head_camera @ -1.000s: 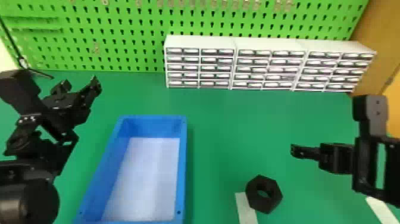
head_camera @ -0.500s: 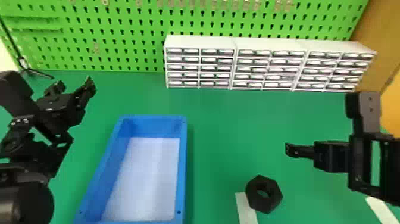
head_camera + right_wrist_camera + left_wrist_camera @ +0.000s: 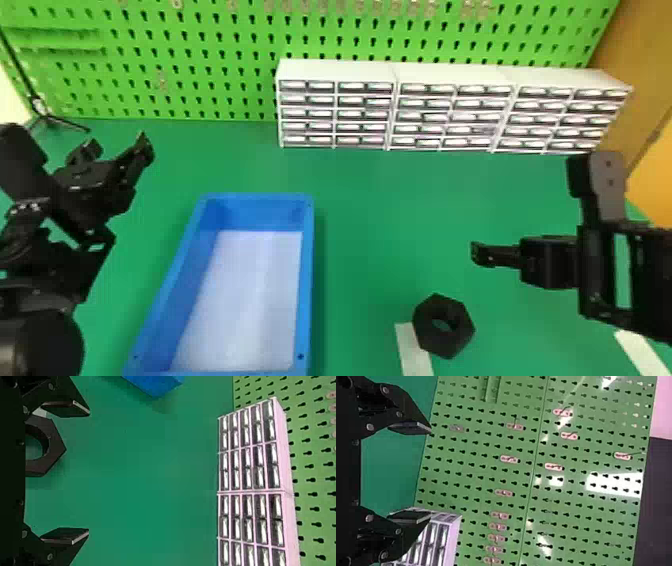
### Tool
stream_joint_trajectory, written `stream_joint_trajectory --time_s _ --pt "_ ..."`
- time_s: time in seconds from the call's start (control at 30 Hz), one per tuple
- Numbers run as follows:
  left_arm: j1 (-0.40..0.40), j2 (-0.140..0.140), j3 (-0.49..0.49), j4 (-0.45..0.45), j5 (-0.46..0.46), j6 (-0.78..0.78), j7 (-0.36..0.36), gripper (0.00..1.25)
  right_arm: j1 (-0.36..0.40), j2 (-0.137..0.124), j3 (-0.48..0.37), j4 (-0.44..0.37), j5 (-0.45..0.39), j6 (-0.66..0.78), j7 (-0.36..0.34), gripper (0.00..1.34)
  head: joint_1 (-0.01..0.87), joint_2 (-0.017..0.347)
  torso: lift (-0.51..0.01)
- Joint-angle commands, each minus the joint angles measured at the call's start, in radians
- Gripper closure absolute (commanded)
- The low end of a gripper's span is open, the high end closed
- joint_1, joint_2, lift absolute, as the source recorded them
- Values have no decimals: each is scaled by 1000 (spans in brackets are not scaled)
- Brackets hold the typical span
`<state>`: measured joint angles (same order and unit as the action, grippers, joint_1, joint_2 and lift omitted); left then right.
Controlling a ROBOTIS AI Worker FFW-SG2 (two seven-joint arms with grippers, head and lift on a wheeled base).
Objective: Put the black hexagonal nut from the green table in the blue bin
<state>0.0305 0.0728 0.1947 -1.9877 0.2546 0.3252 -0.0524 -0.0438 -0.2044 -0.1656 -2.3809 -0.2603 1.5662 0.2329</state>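
Observation:
The black hexagonal nut (image 3: 443, 326) lies flat on the green table (image 3: 390, 210), partly over a white tape strip. The blue bin (image 3: 309, 280) stands to its left with a bare pale floor. My right gripper (image 3: 480, 254) is above the table, behind and to the right of the nut. In the right wrist view its fingers are wide apart around nothing, and the nut (image 3: 53, 447) shows beside the right gripper (image 3: 88, 472). My left gripper (image 3: 120, 145) is raised at the left, beyond the bin's left side; in its wrist view the left gripper (image 3: 430, 473) is open with nothing between its fingers.
White drawer cabinets (image 3: 450, 75) line the back of the table before a green pegboard (image 3: 200, 60). A thin black stand (image 3: 47, 117) is at the back left. Another white tape strip (image 3: 642, 352) lies at the front right. An orange-brown panel (image 3: 620, 55) borders the right.
My right arm has moved a little to the left over the table. The left arm has shifted slightly to the left. The nut and bin have kept their places.

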Motion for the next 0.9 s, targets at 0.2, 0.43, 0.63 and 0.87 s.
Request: stream_joint_trajectory --time_s 0.2,0.43,0.63,0.87 --pt "6 -1 23 0 -9 0 0 493 -1 -18 21 19 -10 6 0 231 692 8 -97" --pt "8 -1 28 -2 -9 0 0 493 5 -24 18 26 -22 6 -1 229 692 8 -97" --pt "11 -1 26 -2 -9 0 0 493 5 -21 18 28 -25 6 0 228 692 8 -97" --pt "16 -1 25 -5 -9 0 0 493 1 -26 17 28 -39 6 0 228 692 8 -97"
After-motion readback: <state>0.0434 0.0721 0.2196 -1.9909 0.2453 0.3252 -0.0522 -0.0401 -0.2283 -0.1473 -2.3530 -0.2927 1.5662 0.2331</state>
